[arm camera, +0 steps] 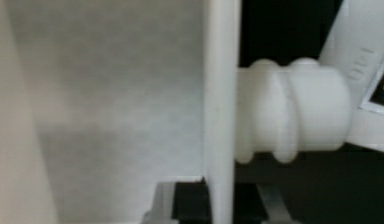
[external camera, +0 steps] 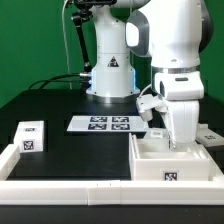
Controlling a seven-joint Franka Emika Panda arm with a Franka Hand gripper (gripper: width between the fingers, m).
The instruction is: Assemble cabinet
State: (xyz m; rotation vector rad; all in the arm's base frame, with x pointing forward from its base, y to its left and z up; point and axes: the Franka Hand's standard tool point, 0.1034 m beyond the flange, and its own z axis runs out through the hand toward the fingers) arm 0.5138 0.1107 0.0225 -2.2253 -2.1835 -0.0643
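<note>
On the exterior view's right, near the front of the black surface (external camera: 70, 150): the cabinet (external camera: 150, 170), a large white open box with one square tag on its front wall. Directly over its rear part, the white arm (external camera: 175, 50), pointing straight down, with the jaws down at the rim of the box, at or just inside the rear wall. The jaws almost closed, most likely on something, but cannot tell on what: tips hidden behind the box wall in the exterior view, not clear in the wrist view. Close before the wrist camera, a thin white panel edge (arm camera: 223, 100) running across the whole picture, and touching it on one side a round ribbed white part (arm camera: 292, 108). Well apart from the cabinet, at the exterior view's left, a small tagged white block (external camera: 32, 137). Between the two, a little farther back, the marker board (external camera: 101, 124), flat on the surface. Along the front, a low white border wall (external camera: 70, 188).
</note>
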